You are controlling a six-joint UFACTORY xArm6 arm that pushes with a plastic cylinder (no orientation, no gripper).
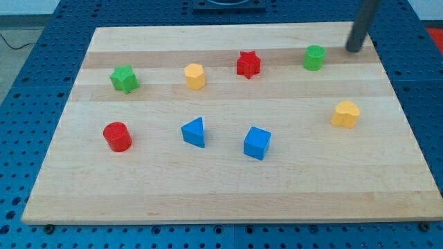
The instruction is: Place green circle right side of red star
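The green circle (313,57) stands near the view's top right of the wooden board (228,200). The red star (248,64) stands to its left, with a gap of nearly two block widths between them. My tip (354,49) is at the view's top right, to the right of the green circle and slightly above it, apart from it. The rod rises out of the top of the view.
A green star (124,79) and a yellow hexagon (195,76) stand left of the red star. A red cylinder (117,136), a blue triangle (194,132) and a blue cube (257,143) stand lower. A yellow heart-like block (345,114) stands at the right.
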